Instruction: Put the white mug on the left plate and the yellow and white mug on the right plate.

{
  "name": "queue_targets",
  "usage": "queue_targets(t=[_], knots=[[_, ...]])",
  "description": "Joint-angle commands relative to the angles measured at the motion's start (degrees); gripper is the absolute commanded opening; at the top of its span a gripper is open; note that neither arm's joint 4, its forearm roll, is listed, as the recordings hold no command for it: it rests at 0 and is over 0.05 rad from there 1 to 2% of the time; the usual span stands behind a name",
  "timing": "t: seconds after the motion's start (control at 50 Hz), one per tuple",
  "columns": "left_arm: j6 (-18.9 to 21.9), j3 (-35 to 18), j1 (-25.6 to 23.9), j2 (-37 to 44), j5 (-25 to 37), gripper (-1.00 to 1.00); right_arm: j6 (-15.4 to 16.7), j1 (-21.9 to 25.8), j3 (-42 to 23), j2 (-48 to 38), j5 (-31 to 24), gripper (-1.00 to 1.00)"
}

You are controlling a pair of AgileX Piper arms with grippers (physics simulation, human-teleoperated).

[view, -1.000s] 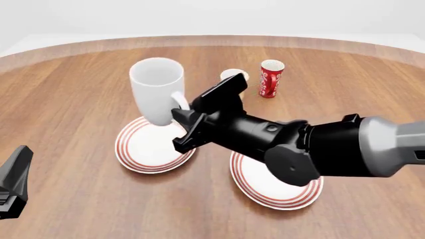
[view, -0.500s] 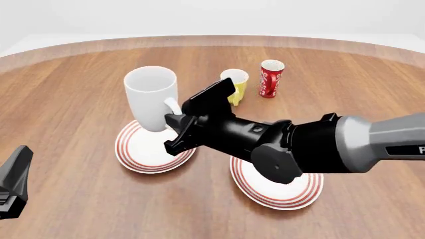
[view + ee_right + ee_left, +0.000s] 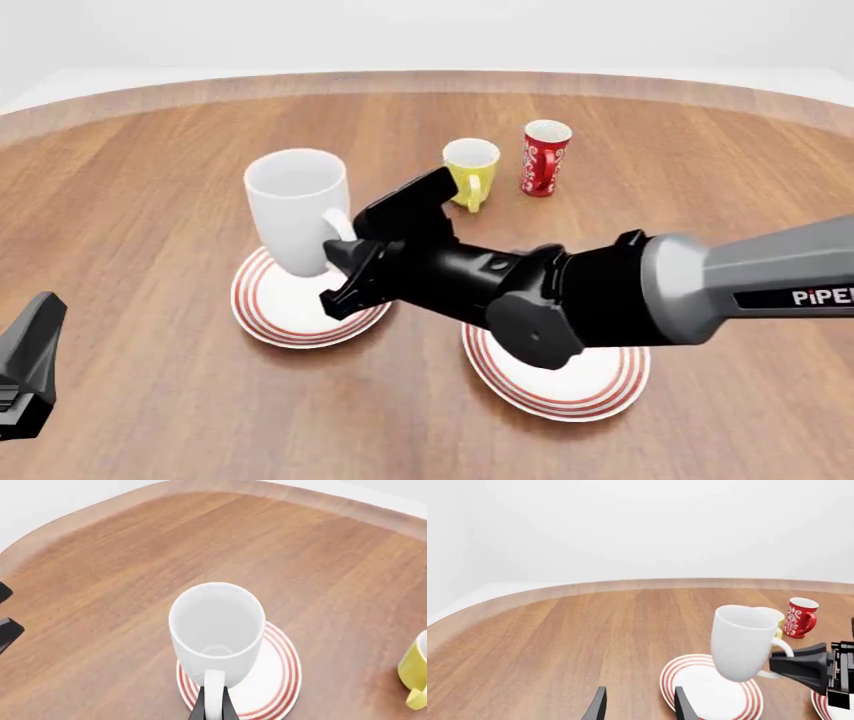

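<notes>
The white mug (image 3: 296, 208) hangs slightly tilted low over the left plate (image 3: 284, 312). My right gripper (image 3: 352, 246) is shut on its loop handle. The right wrist view looks down into the white mug (image 3: 217, 622), with the gripper (image 3: 213, 709) clamped on the handle and the left plate (image 3: 275, 680) beneath. The yellow and white mug (image 3: 470, 171) stands on the table behind, free. The right plate (image 3: 577, 396) lies partly under my right arm. My left gripper (image 3: 639, 710) is open and holds nothing, near the table's front left, short of the left plate (image 3: 707, 695).
A slim red cup with white patterns (image 3: 545, 157) stands right of the yellow mug at the back. The table's curved far edge (image 3: 427, 80) runs behind them. My right arm (image 3: 627, 300) reaches across the space above the right plate.
The right gripper has lowered the white mug and carried it slightly left toward the left plate. This uncovered the yellow mug behind. The left arm has not moved.
</notes>
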State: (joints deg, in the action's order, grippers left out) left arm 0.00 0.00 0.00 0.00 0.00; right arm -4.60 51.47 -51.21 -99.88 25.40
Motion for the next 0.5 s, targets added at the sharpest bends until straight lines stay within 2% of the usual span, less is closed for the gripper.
queue_targets(t=[0.02, 0.5], knots=[[0.0, 0.0, 0.0, 0.0, 0.0, 1.00, -0.6, 0.1, -0.6, -0.6, -0.3, -1.00], [0.0, 0.0, 0.0, 0.0, 0.0, 1.00, -1.2, 0.3, -1.6, -2.4, -0.8, -1.00]])
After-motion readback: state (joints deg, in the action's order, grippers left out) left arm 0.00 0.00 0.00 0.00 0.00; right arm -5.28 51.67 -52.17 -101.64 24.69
